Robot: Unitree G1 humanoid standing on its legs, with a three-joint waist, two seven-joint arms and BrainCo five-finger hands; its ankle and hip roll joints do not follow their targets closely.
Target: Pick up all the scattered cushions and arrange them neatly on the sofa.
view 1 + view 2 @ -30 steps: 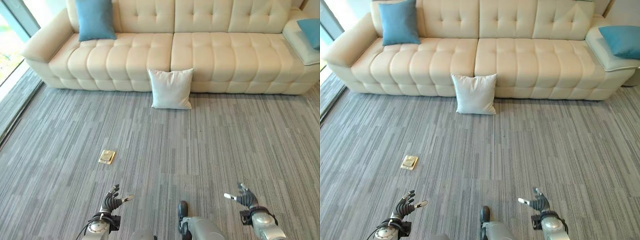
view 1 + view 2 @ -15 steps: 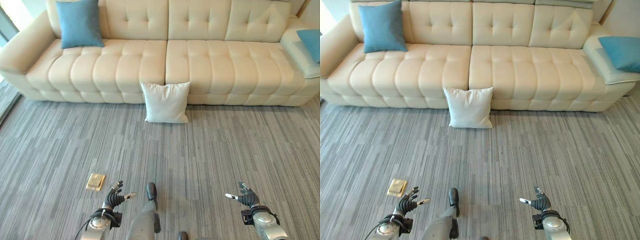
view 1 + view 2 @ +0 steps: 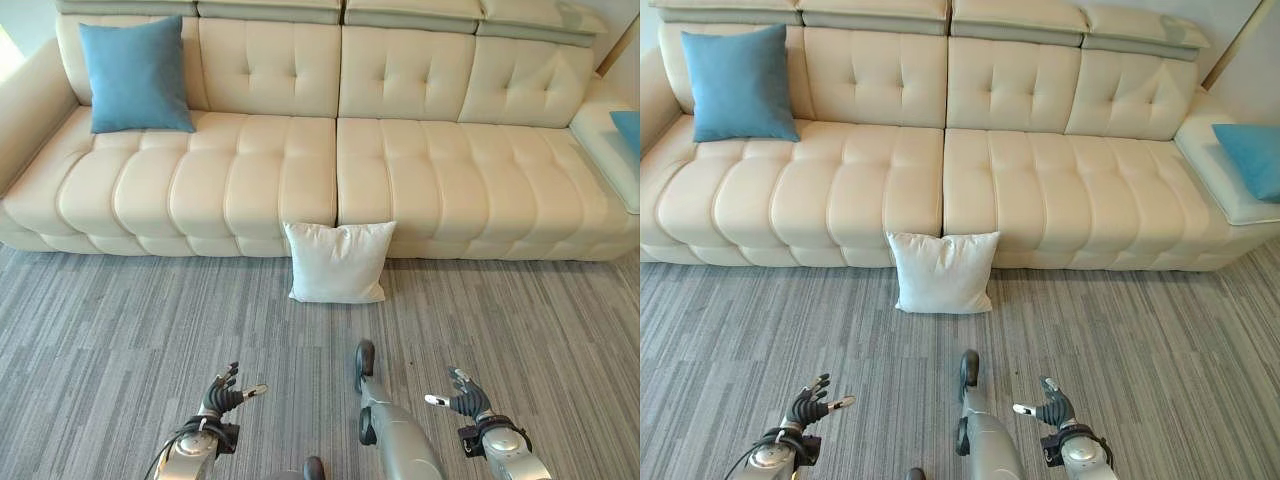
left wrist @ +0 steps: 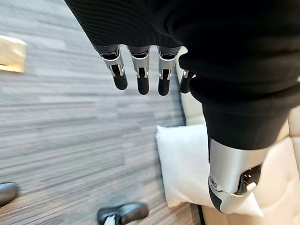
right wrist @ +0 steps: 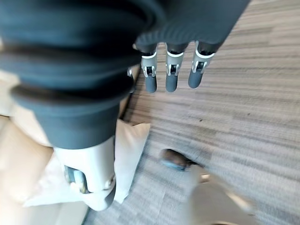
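place: you're in a living room or lounge | evidence: long cream tufted sofa (image 3: 330, 170), blue cushion (image 3: 135, 75) on its seat, white cushion (image 3: 338, 262) on grey striped carpet (image 3: 120, 330)

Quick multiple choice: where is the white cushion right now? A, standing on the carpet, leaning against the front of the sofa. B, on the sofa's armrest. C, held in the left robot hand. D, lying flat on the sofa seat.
A: the white cushion stands on the carpet, propped against the front of the sofa below the split between its seat sections, and both robot hands hold nothing.
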